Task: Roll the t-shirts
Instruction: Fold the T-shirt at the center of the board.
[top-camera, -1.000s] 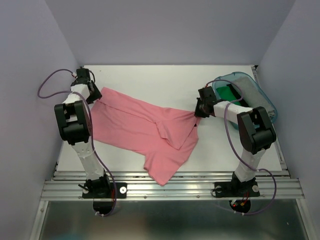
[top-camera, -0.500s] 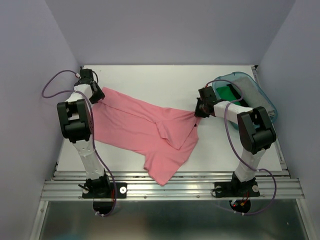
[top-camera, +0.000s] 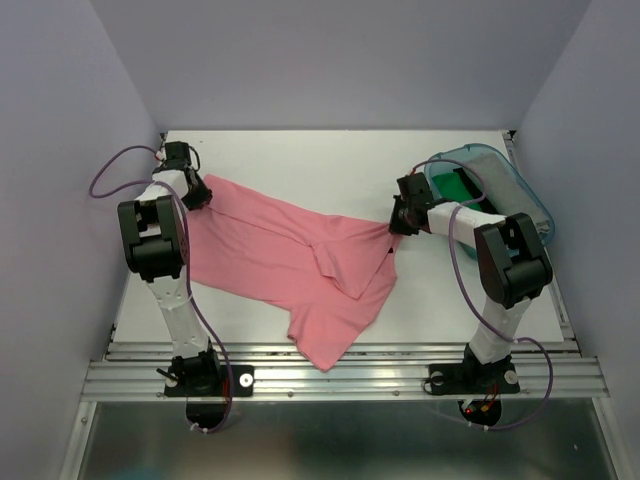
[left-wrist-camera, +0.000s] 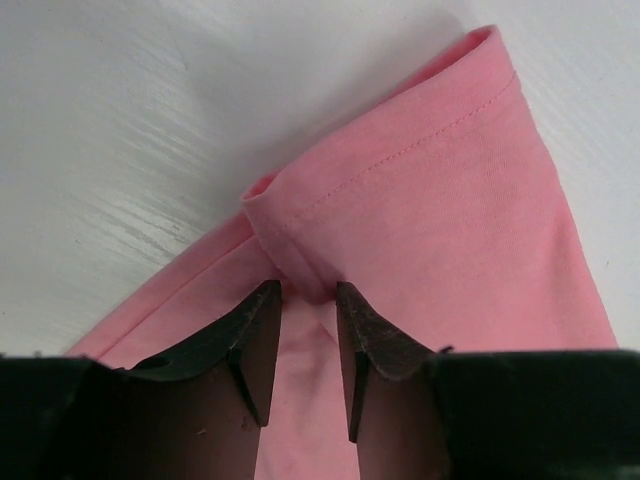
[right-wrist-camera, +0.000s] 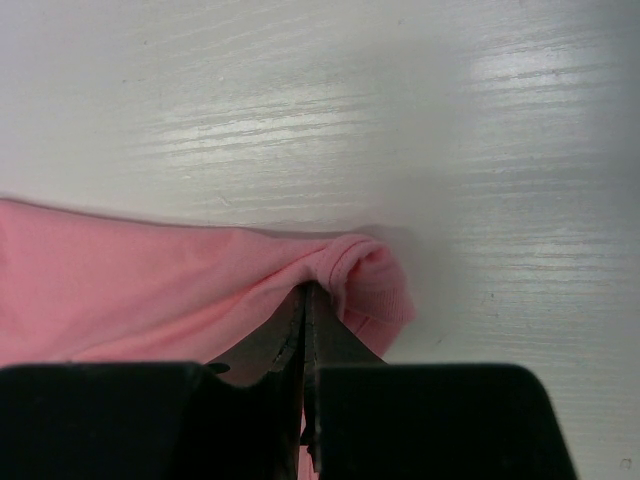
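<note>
Lying in teal tub (top-camera: 527, 190), green cloth (top-camera: 455, 186)

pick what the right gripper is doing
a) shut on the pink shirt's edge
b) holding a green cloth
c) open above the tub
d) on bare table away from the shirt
a: in the right wrist view the right gripper has its jaws closed together, with a bunched fold of the shirt pinched between them.

Teal tub (top-camera: 522, 190) — far right on white table (top-camera: 300, 160).
</note>
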